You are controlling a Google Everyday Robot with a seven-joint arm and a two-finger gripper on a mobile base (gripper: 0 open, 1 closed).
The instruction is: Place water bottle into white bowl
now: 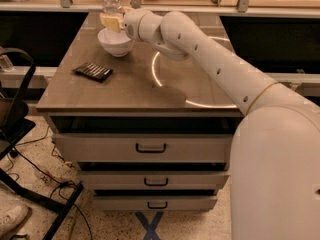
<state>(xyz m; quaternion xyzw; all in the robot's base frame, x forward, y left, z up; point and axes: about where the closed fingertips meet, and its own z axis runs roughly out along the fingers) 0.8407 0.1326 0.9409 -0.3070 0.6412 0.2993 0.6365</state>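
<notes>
While the smooth white arm (215,64) was stretched over the wood-grain table (125,91), the gripper (112,22) was seen at the far left corner, its pale yellowish fingers (106,20) clamped on the bottle (111,1). The clear ribbed bottle was held upright directly above the round glossy bowl (116,43). A flat dark rectangle (93,71) was laid near the bowl, apart from it.

Near the tabletop's far left corner, the gripper (112,22) clasps the upright water bottle (112,1) just over the white bowl (116,43). A flat dark object (93,71) lies by the left edge.
</notes>
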